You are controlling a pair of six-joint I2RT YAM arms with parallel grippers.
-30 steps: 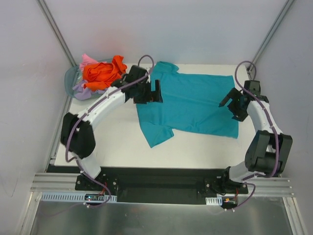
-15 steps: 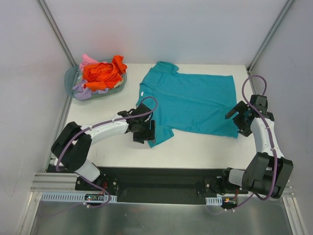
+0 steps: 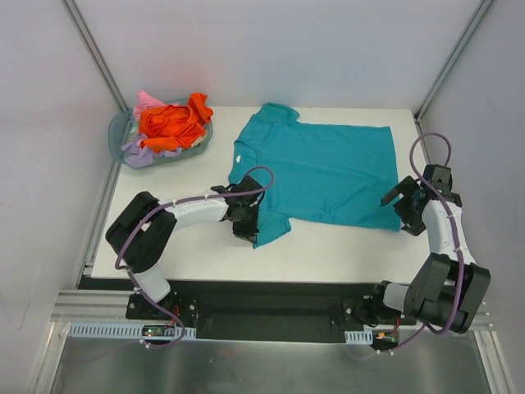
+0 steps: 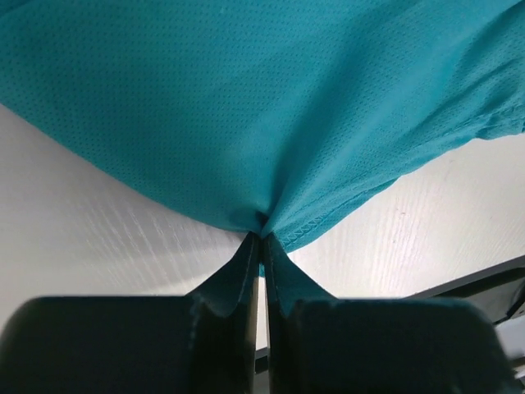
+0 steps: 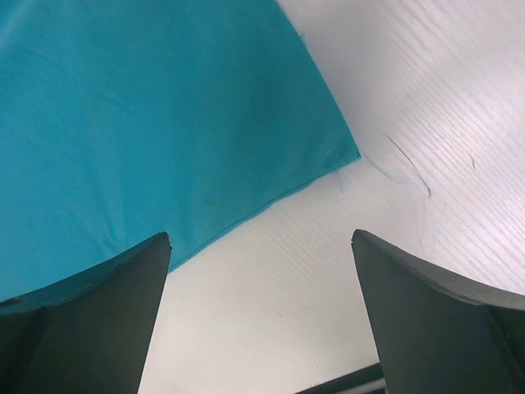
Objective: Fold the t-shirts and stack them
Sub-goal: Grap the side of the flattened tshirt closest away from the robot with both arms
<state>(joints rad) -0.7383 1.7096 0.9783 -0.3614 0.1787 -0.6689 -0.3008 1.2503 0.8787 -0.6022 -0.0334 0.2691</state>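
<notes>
Pinched tight between the left jaws: a sleeve edge of the teal t-shirt, spread flat on the worktop ahead of them. Wide apart and holding nothing, the right jaws, with the shirt's bottom corner just ahead between them. Far beyond the left jaws, a basket of more t-shirts.

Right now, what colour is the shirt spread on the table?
Teal shirt; clearest in the top view.
</notes>
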